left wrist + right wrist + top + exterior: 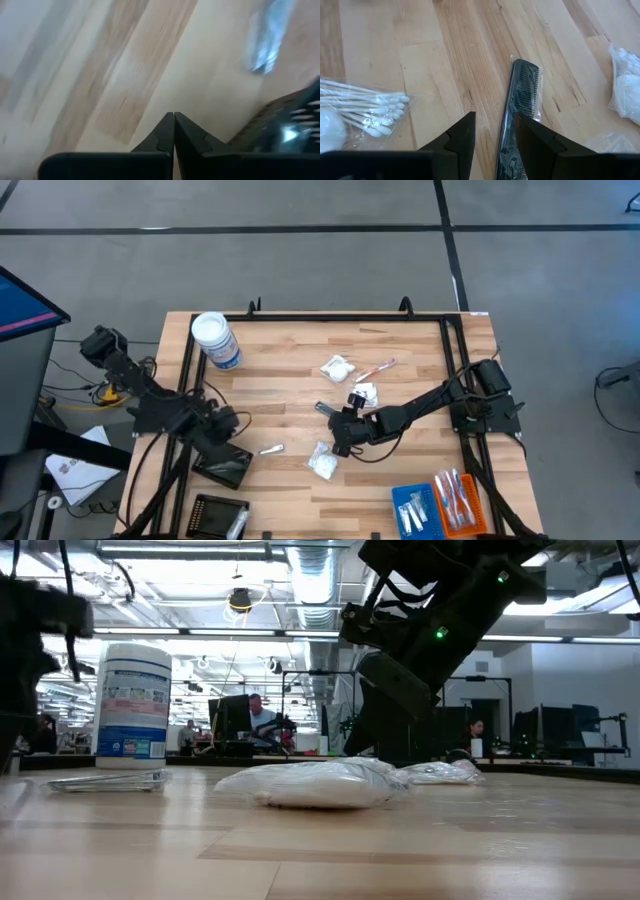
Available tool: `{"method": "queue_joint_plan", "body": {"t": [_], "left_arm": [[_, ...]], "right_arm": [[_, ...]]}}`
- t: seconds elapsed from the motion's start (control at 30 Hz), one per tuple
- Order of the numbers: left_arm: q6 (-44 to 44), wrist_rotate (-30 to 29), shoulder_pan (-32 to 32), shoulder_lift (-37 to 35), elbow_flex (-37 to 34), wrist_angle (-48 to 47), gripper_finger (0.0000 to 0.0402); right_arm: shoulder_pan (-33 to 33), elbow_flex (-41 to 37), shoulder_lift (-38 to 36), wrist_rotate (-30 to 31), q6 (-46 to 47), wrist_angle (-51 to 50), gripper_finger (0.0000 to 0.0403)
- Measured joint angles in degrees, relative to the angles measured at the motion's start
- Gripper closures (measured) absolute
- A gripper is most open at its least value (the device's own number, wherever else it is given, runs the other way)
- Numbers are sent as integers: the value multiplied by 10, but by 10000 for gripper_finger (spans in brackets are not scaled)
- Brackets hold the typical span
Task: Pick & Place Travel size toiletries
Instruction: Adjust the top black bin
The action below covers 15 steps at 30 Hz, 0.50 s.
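Travel size toiletries lie scattered on the wooden table (290,370): white sachets (337,367) (323,462), a red-pink toothbrush (378,368), a silvery piece (270,449), a bag of cotton swabs (365,110), and a black comb (520,100) in clear wrap. My right gripper (495,135) is open at mid-table, one finger on either side of the comb's near end. The comb lies flat on the wood. My left gripper (174,132) is shut and empty, above the table's left part near a black tray (295,125). My right gripper slants down along the comb, its fingers on either side of the near end (506,155). A gap shows between one finger and the comb. The other finger (535,140) is right at the comb's edge, and I cannot tell whether it touches.
A big white-lidded jar (215,340) stands at the far left. Two black trays (222,468) (220,515) sit near the front left. A blue tray (412,508) and an orange tray (458,500) holding items sit at the front right. A black frame rims the table.
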Motion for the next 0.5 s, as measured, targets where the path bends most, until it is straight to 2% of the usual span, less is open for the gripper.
{"method": "queue_joint_plan", "body": {"t": [0.17,0.5], "left_arm": [[-6,62,11,0,-19,-1,401],[-93,91,-45,0,-20,-1,401]], "right_arm": [[0,0,0,0,-1,0,275],[0,0,0,0,-1,-1,275]]}}
